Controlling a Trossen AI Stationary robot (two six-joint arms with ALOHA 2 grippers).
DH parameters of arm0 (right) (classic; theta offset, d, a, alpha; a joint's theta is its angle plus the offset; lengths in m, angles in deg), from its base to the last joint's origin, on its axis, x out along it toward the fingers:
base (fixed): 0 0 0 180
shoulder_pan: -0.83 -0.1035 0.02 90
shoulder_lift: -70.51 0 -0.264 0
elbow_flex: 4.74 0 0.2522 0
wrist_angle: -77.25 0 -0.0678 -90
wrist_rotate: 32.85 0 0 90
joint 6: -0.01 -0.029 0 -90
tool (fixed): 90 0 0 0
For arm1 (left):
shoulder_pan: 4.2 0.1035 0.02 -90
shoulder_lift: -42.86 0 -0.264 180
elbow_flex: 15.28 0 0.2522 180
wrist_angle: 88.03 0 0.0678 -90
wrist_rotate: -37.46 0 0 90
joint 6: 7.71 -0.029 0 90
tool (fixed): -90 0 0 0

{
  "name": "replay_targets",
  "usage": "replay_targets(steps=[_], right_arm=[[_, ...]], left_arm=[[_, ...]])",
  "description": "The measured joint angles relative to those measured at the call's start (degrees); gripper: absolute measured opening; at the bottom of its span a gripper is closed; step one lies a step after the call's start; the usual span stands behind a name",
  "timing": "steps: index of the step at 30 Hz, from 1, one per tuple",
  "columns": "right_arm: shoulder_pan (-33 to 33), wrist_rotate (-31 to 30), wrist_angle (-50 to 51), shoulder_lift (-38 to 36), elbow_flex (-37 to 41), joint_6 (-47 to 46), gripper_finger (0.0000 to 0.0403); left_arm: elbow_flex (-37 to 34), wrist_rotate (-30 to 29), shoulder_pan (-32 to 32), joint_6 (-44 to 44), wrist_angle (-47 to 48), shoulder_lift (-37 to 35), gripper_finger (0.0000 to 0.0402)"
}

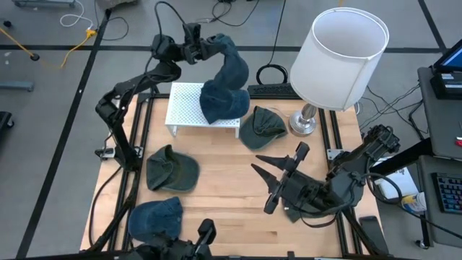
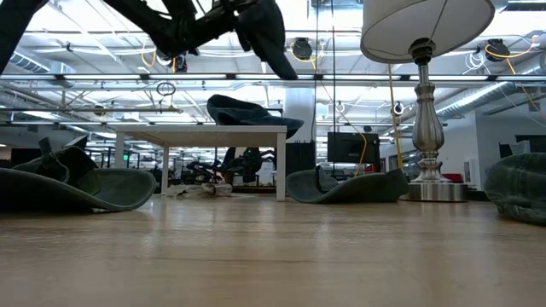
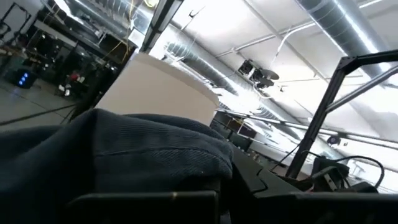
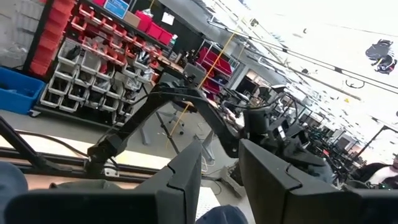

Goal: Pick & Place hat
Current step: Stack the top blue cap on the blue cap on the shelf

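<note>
Hat hangs from left gripper, clamped shut on it, seemingly above white rack.

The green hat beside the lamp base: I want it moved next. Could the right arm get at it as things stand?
Probably yes. The right gripper, empty and slightly open, hangs over bare table, and nothing lies between it and the green hat; the lamp and the white rack stand close beside it.
</note>
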Motion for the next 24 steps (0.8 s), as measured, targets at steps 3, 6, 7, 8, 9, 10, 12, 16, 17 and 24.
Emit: replay_targets(steps=[3,6,7,8,9,10,12,16,17,24], right_arm=[[0.00,-0.14,0.18,-0.13,0.00,0.31,0.0100],[0.35,0.04,0.45,-0.33,0.00,0.75,0.0100],[0.39,0.02,0.41,-0.35,0.00,1.12,0.0100],[0.40,0.04,0.41,-0.37,0.00,1.37,0.0100],[0.46,0.02,0.43,-0.37,0.00,1.46,0.0100],[0.59,0.04,0.47,-0.37,0.00,1.48,0.0100],[0.72,0.04,0.59,-0.37,0.00,1.49,0.0100],[0.72,0.06,1.01,-0.37,0.00,1.47,0.0100],[0.72,0.06,1.13,-0.37,0.00,1.49,0.0100],[0.78,0.06,1.35,-0.37,0.00,1.49,0.0100]], left_arm=[[-3.04,-0.13,0.08,2.88,-4.17,0.02,0.0001],[-6.54,-0.98,-0.11,5.60,-9.30,-0.02,0.0001],[-7.84,-1.16,-0.22,6.38,-10.81,-0.02,0.0001],[-9.12,-1.21,-0.37,7.03,-12.13,0.00,0.0001],[-10.30,-1.34,-0.54,7.70,-13.25,0.03,0.0001],[-11.41,-1.44,-0.67,8.19,-14.27,0.02,0.0001],[-13.53,-1.71,-1.14,8.23,-15.06,0.00,0.0001],[-16.62,-2.64,-1.89,6.71,-14.64,0.04,0.0001],[-17.10,-2.82,-1.98,6.48,-14.64,0.03,0.0001],[-21.86,-4.11,-1.90,5.05,-14.33,0.00,0.0001]])
